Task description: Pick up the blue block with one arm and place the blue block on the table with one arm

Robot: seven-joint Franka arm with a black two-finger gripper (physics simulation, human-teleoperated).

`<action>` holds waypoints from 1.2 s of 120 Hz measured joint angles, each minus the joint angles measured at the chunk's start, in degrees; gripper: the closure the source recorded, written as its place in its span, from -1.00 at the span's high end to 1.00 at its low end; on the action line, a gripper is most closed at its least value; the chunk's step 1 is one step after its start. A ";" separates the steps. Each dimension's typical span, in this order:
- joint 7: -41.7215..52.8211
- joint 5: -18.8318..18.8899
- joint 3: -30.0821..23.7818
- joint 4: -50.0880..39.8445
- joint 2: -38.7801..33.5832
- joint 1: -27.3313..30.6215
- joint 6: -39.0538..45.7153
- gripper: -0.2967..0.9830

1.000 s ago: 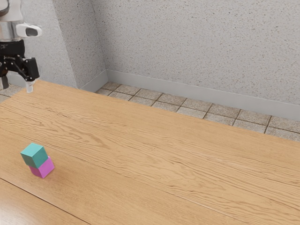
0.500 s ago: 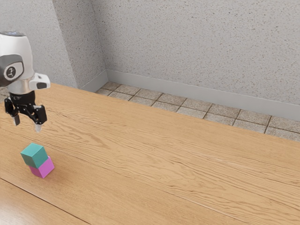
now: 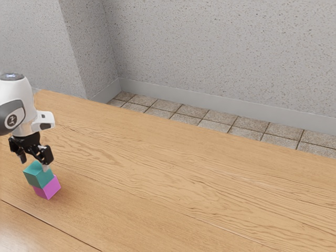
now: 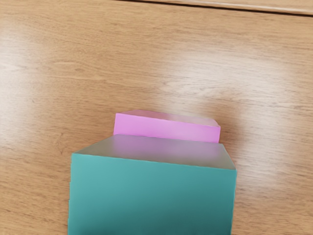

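Tiled floor [image 3: 214,116] lies between wooden table [image 3: 184,178] and speckled wall [image 3: 210,47].

In the exterior view, the left edge cuts off part of the arm [image 3: 14,100] but not its round badge [image 3: 11,121], whose mark is too small to read. Part of the blue block's top is hidden by one finger of the gripper [image 3: 34,164], and whether that fingertip touches the block is too small to tell. The blue block [image 3: 39,176] covers the upper part of the pink block [image 3: 48,188]. The table [image 3: 173,173] hides part of the tiled floor [image 3: 215,125] and is itself cut off. In the wrist view, the picture's edge cuts off the blue block, which hides most of the pink one.
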 joint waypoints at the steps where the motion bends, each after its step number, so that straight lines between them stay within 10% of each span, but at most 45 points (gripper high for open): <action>1: 0.03 0.00 0.04 -0.03 0.10 0.01 0.10 0.54; 74: 1.04 -1.73 1.80 -2.02 6.04 -0.67 7.20 0.54; 144: 0.76 -3.35 3.00 -1.96 5.67 -0.69 8.47 0.11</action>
